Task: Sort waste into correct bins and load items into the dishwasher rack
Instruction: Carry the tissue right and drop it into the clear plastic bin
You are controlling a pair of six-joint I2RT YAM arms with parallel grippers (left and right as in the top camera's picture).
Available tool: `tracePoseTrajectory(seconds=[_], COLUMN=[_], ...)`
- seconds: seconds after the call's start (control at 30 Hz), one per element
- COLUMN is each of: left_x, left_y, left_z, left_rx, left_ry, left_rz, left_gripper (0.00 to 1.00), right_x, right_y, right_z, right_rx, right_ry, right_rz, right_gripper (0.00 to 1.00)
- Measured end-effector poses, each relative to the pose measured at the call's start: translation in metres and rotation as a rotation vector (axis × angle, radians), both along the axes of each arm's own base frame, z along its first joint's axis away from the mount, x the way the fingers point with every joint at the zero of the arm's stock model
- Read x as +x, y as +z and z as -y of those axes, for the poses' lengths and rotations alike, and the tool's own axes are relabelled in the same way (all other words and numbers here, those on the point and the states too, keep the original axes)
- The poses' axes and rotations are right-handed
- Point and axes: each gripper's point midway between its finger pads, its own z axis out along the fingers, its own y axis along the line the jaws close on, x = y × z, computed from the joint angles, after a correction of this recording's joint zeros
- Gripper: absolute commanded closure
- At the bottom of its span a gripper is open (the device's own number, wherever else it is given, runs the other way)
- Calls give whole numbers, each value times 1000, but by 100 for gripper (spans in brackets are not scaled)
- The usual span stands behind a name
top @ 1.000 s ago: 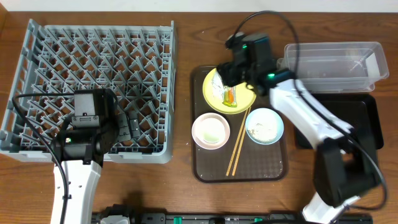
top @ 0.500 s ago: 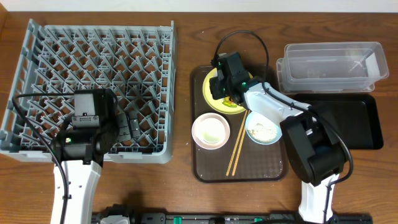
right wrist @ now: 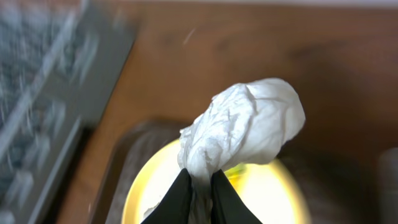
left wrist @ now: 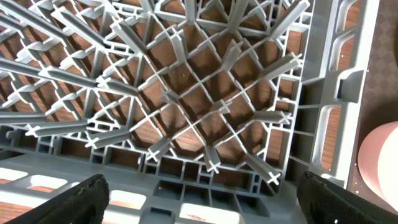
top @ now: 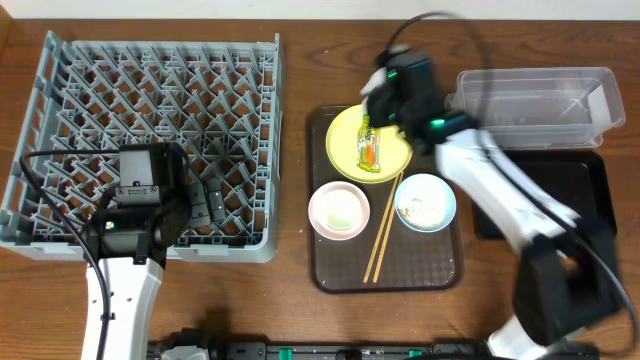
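The right fingers (right wrist: 186,198) are closed to a narrow pinch on the crumpled white tissue (right wrist: 245,127); the tissue bulges out beyond the fingertips and is held over the far rim of the yellow plate (top: 348,158). In the overhead view this arm is motion-blurred. The green-and-orange snack wrapper (top: 369,150) lies on the plate. The plate sits at the far end of the brown serving tray (top: 330,275), with the pinkish-white bowl (top: 340,210) and the light blue bowl (top: 425,202) nearer the robot and the chopsticks (top: 383,228) lying diagonally between the two bowls. Whitish crumbs (top: 424,209) lie in the blue bowl. The clear tub (top: 535,105) and the black tray (top: 592,190) stand on the bench (top: 300,310) to the right of the serving tray. The left fingers (left wrist: 87,199) are spread wide, hold nothing, and sit over the near right corner of the dishwasher rack (top: 150,100).
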Motion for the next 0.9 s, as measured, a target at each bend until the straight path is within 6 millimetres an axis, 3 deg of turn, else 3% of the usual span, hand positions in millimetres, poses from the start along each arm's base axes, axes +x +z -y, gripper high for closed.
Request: tracePoseTrajectory(seconds=[0.1, 0.17, 0.3, 0.4, 0.47, 0.5, 0.57, 0.6, 0.77, 0.9], left_x=[0, 0, 0, 0, 0, 0, 0, 0, 0, 0], left_y=[0, 0, 0, 0, 0, 0, 0, 0, 0, 0], left_z=[0, 0, 0, 0, 0, 0, 0, 0, 0, 0], left_rx=[0, 0, 0, 0, 0, 0, 0, 0, 0, 0], left_ry=[0, 0, 0, 0, 0, 0, 0, 0, 0, 0], left_rz=[0, 0, 0, 0, 0, 0, 0, 0, 1, 1], left_gripper=[2, 2, 2, 2, 2, 2, 2, 2, 2, 2], right_x=[6, 7, 5, 1, 0, -1, 0, 0, 5, 8], right_y=[40, 49, 35, 17, 6, -1, -12, -16, -15, -13], right_z=[49, 84, 142, 174, 191, 198, 210, 213, 209, 196], right_rx=[15, 23, 30, 40, 46, 52, 58, 62, 85, 109], right_ry=[-139, -245, -423, -527, -582, -607, -648, -658, -619, -541], right_rz=[63, 65, -8, -72, -107, -125, -150, -158, -147, -149], right_gripper=[88, 88, 88, 87, 78, 65, 31, 26, 24, 28])
